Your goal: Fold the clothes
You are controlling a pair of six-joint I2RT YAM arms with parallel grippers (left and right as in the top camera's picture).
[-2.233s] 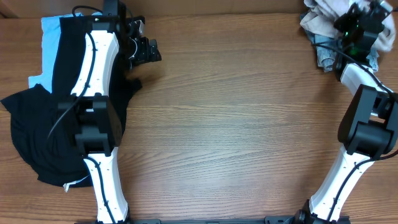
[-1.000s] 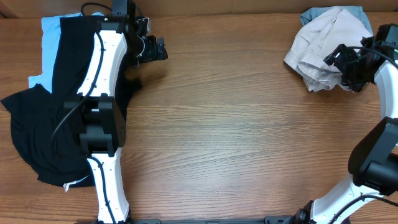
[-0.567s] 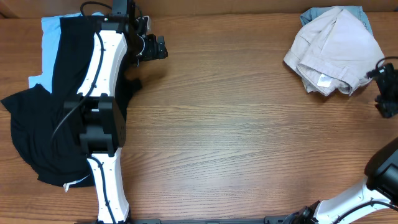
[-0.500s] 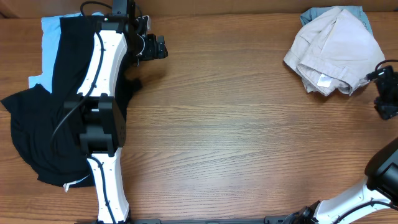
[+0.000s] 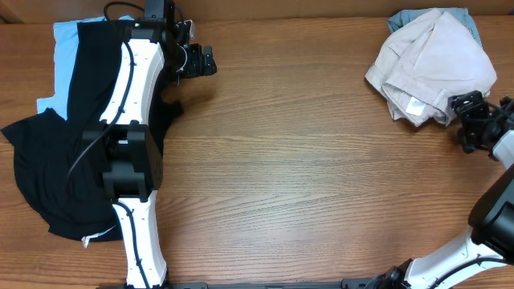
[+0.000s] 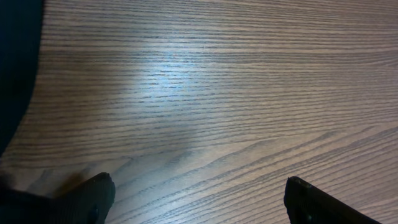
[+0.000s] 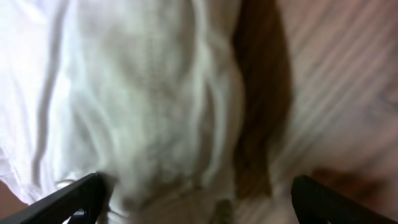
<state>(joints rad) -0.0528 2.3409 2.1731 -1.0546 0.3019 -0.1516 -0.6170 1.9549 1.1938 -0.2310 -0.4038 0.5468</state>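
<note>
The clothes lie in two heaps. Crumpled beige shorts (image 5: 434,64) with a small white label sit at the back right, on top of a light blue-grey garment (image 5: 401,19). My right gripper (image 5: 461,122) is open just off their lower right edge. In the blurred right wrist view the shorts (image 7: 143,93) fill the left half, and the gripper (image 7: 199,196) holds nothing. A black garment (image 5: 40,172) and a light blue one (image 5: 63,44) lie at the far left. Over bare wood at the back left, my left gripper (image 5: 206,63) is open and empty (image 6: 199,194).
The wooden table (image 5: 305,177) stretches between the two heaps. My left arm (image 5: 128,120) lies across the black garment. A black cloth edge (image 6: 18,62) shows at the left of the left wrist view. The table's back edge runs just behind both heaps.
My right gripper let go of the beige shorts, swung out to the right, then came back toward their lower right edge. The shorts settled at the back right. The left arm stayed still.
</note>
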